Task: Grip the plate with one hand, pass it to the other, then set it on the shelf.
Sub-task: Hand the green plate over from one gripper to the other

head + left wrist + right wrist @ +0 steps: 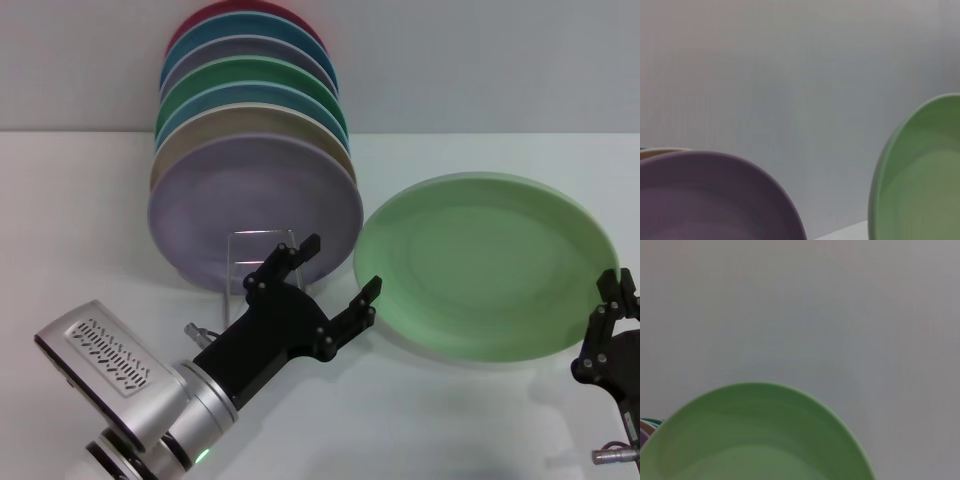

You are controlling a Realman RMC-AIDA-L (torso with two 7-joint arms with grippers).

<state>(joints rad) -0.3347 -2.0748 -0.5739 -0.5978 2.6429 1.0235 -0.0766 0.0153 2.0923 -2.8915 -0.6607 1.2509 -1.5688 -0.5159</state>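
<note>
While the left gripper (340, 272) hovers low over the white table (420, 420), its fingers spread wide and holding nothing, the shelf (262, 252) stands just behind it, its front wire loop ahead of a lilac plate (255, 215). Right of those fingertips is the plate (485, 262), held up at a tilt. At its near right edge is the right gripper (612, 290), which holds it. More coloured plates (250, 90) stack upright behind.

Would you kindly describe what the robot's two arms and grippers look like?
The left gripper is matte black with angular fingers and small silver screws, on a silver cylindrical wrist carrying a silver camera box with a slotted grille. A green light glows near the wrist. The right gripper is likewise black, with a silver connector below it.
</note>
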